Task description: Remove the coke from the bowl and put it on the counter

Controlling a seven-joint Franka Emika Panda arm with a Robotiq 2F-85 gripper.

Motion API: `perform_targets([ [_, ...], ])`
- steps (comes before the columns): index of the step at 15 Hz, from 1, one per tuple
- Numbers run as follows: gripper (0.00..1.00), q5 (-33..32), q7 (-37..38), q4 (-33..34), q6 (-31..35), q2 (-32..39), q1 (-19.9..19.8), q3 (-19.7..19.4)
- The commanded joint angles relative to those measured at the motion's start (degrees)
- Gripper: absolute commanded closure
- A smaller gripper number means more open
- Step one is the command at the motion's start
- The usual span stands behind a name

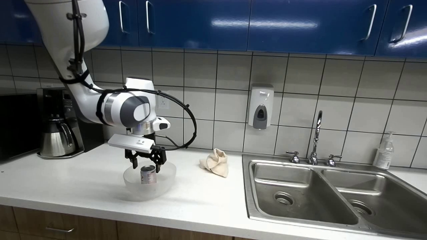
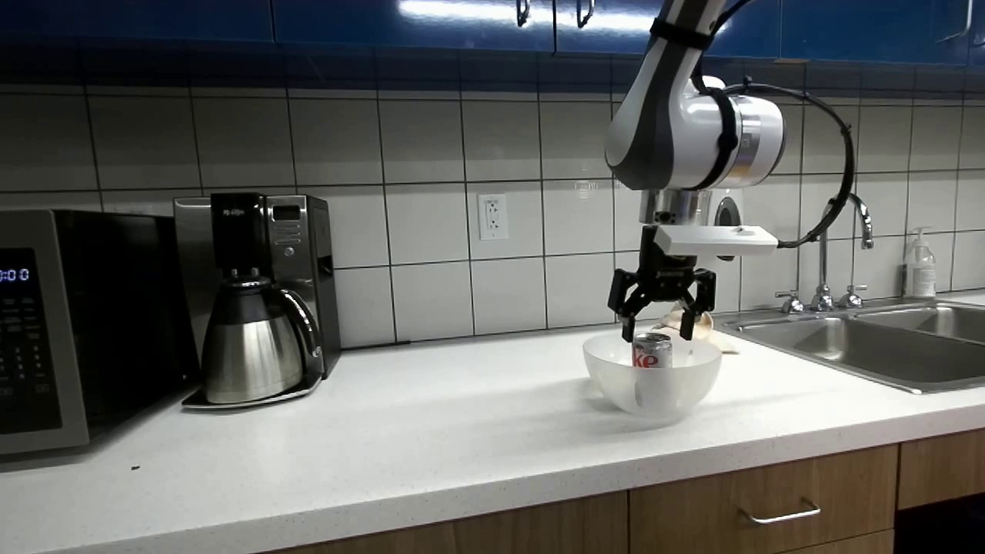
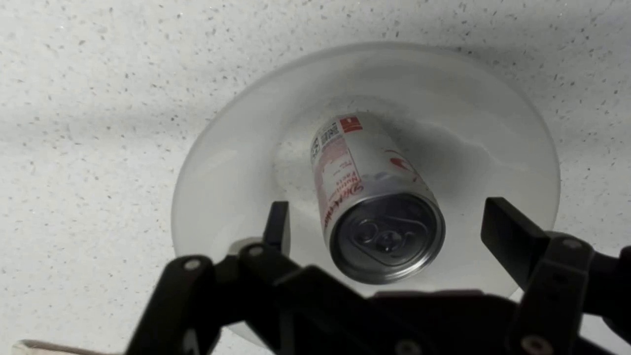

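A silver and red coke can (image 1: pixel 148 175) stands upright in a translucent white bowl (image 1: pixel 133 188) on the white counter (image 1: pixel 200 196). Both also show in an exterior view, the can (image 2: pixel 652 352) with red lettering and the bowl (image 2: pixel 696 381). In the wrist view the can (image 3: pixel 365 167) has its lid facing me, inside the bowl (image 3: pixel 227 167). My gripper (image 2: pixel 657 337) is open and points down over the bowl. In the wrist view the gripper (image 3: pixel 384 222) has one finger on each side of the can's top, with gaps on both sides. Nothing is held.
A beige cloth (image 1: pixel 216 163) lies on the counter between the bowl and the steel double sink (image 1: pixel 248 186). A coffee maker (image 2: pixel 254 338) and a microwave (image 2: pixel 100 323) stand at the other end. A tiled wall (image 2: pixel 504 292) runs behind; blue cabinets (image 1: pixel 200 23) hang above.
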Motion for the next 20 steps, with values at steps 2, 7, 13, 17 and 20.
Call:
perform_targets([
  [2,0.00,0.3,-1.6,2.9,0.0,3.6,-2.3,1.9],
  [7,0.00,-0.1,-1.5,3.2,0.0,5.0,-2.9,2.0],
  [13,0.00,-0.1,-1.5,4.3,0.2,6.8,-3.1,2.2],
  [17,0.00,0.0,-1.6,6.4,0.3,9.2,-3.4,2.7],
  [20,0.25,-0.1,-1.4,7.8,0.5,10.8,-3.6,2.9],
])
